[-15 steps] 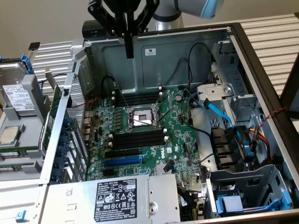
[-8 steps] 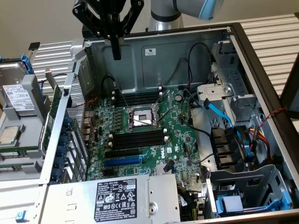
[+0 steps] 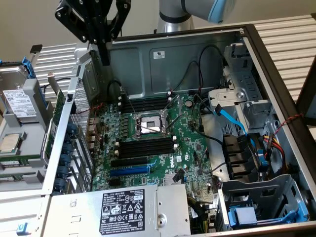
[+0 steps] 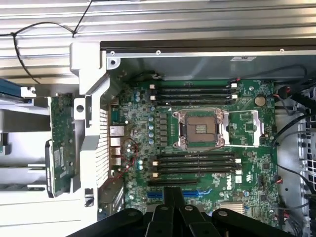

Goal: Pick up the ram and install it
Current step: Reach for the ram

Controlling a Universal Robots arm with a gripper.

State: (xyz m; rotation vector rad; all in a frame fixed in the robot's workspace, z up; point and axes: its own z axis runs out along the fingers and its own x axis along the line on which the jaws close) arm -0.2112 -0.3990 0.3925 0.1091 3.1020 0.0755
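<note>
While hanging above the back corner of the open computer case (image 3: 148, 74), holds nothing in the tightly closed gripper (image 3: 105, 61). Shows the ram (image 4: 60, 143) just outside the case's perforated wall, apart from the motherboard (image 3: 192, 143). Rests on a slatted desk (image 3: 286, 39), beige wall (image 3: 29, 19) behind.

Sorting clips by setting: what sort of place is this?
Probably a computer repair or assembly bench: an opened computer case, its motherboard with a bare processor socket, and a robot arm above.
</note>
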